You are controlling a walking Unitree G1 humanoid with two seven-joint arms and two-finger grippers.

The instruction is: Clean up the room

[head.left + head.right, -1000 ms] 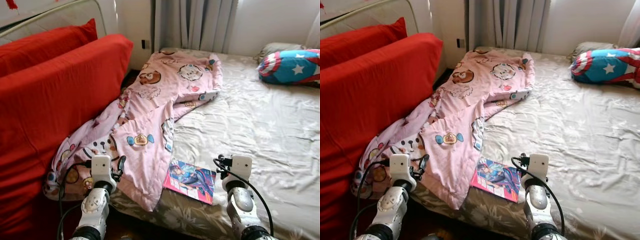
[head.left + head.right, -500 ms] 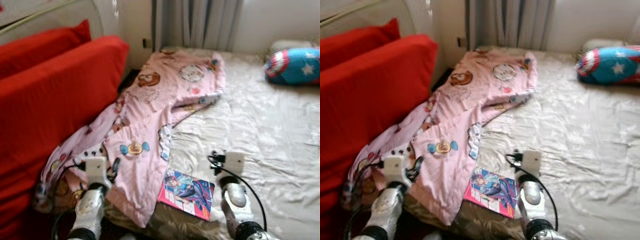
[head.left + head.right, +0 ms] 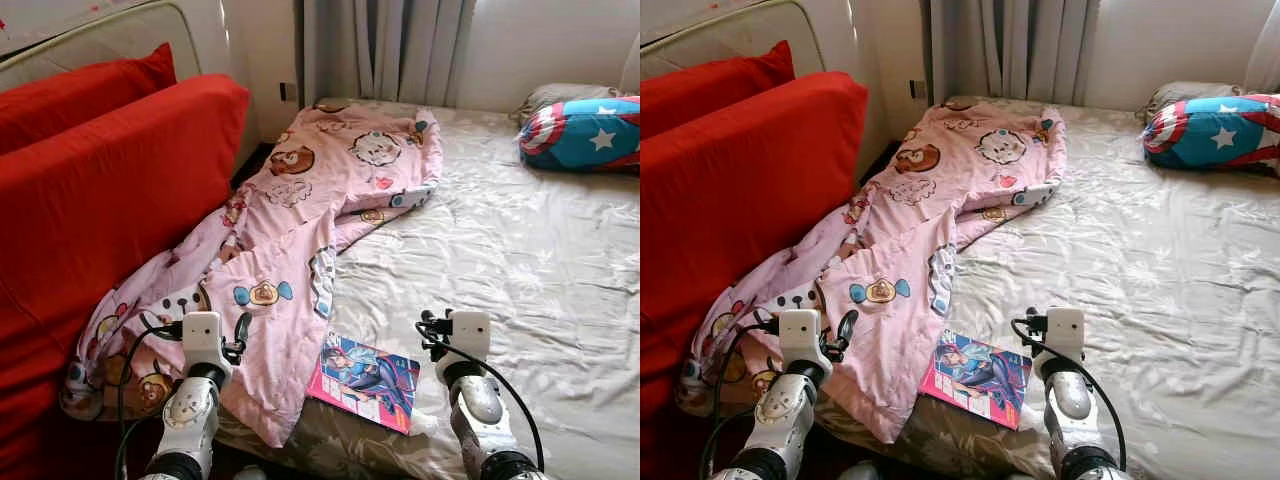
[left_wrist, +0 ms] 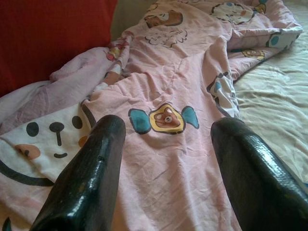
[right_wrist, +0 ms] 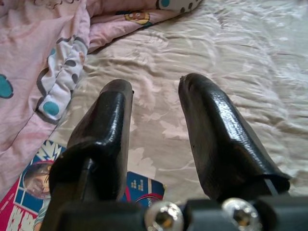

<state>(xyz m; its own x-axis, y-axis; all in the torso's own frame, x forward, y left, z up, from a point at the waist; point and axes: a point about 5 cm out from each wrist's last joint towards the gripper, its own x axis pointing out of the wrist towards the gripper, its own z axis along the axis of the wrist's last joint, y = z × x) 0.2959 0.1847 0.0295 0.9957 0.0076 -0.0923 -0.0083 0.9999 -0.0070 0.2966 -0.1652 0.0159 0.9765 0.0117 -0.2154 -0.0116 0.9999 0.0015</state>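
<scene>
The left pincer point(image 4: 166, 159) is released, its two black fingers point(image 4: 86, 178) spread wide with nothing between them, and it hangs well above the pink blanket point(image 3: 300, 230) near the foot of the bed point(image 3: 530, 250). Under it one sees a printed candy with a bear face and, beside it, a large panda face. The right pincer point(image 5: 154, 130) is released too, its fingers apart and empty, over the bare beige sheet point(image 5: 250, 62). Just beside this pincer lies a magazine point(image 3: 368, 366) with a colourful cover, flat on the sheet at the bed's near edge; one side of it is touching the blanket's hem.

The blanket is crumpled and runs in a long diagonal from the near left corner of the bed up to the far end by the curtain point(image 3: 410, 50). Its lower part hangs over the left edge of the bed, against a red sofa point(image 3: 110, 200). Well apart, at the far right of the bed, there is a pillow point(image 3: 585, 132) in blue and red with a white star.
</scene>
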